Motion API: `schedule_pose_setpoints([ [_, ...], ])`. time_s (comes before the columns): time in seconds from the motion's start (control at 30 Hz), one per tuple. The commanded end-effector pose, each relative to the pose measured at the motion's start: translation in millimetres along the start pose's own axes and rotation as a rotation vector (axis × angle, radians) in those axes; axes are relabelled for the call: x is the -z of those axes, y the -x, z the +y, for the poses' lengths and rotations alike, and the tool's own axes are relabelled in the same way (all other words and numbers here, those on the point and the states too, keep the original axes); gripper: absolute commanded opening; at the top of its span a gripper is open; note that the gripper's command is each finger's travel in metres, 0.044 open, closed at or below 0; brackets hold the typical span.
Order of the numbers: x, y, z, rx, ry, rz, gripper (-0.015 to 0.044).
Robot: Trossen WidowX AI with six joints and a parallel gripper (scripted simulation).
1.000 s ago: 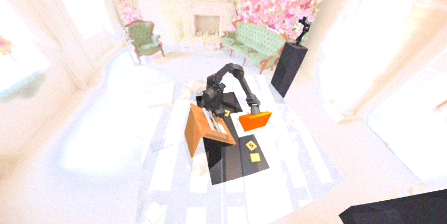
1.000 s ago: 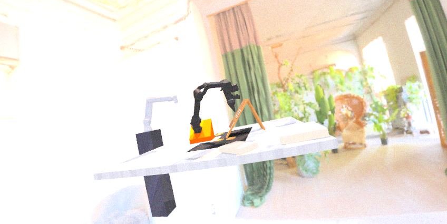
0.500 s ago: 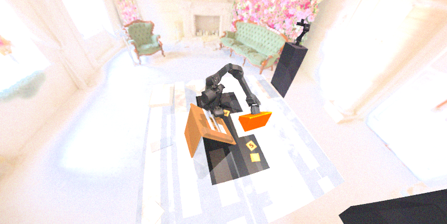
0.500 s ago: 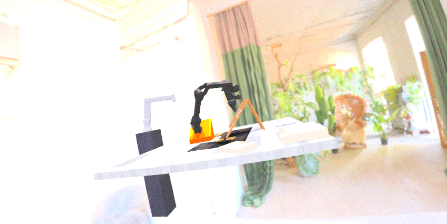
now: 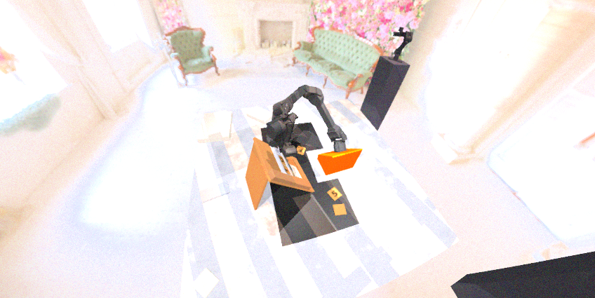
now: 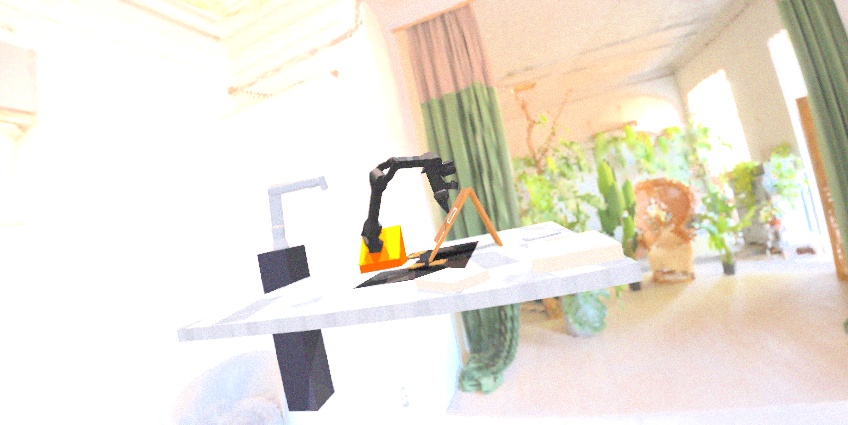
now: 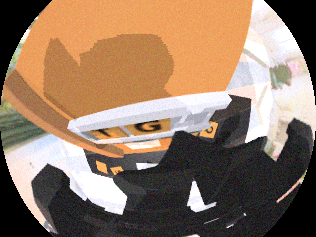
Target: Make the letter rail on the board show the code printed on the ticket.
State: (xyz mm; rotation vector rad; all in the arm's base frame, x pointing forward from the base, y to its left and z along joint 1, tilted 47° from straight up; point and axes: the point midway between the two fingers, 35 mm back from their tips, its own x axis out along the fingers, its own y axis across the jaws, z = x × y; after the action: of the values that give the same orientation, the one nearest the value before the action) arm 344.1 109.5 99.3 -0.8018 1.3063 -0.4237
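The tilted orange board (image 5: 299, 184) (image 6: 488, 217) (image 7: 200, 54) carries a pale rail (image 7: 150, 106). In the wrist view, a T tile (image 7: 106, 131) and a G tile (image 7: 151, 126) sit side by side in its left part; its right part holds no visible tile. A white ticket (image 7: 142, 144) shows below the rail, its print unreadable. A tile marked 5 (image 5: 334, 193) (image 7: 117, 170) and a plain-looking tile (image 5: 339, 210) (image 7: 101, 167) lie off the board. Another tile (image 5: 300, 150) (image 7: 208, 130) lies near the arm. My gripper (image 5: 290, 151) (image 6: 446, 208) (image 7: 178, 134) is shut and empty, close to the rail's right part.
A dark mat (image 5: 347, 212) (image 6: 385, 277) lies under the loose tiles. An orange block (image 5: 339, 163) (image 6: 382, 254) stands at the arm's base. A pale flat slab (image 5: 220, 124) lies farther back on the counter (image 6: 368, 313).
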Motion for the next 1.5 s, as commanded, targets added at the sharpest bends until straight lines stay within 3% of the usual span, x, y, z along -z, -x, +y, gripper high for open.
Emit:
schedule_pose_setpoints([
  [0.0,-2.3,-2.1,-1.2,0.002,0.000,-0.002,0.0000],
  [1.47,-9.7,-11.2,2.8,0.002,0.000,-0.002,0.0000],
])
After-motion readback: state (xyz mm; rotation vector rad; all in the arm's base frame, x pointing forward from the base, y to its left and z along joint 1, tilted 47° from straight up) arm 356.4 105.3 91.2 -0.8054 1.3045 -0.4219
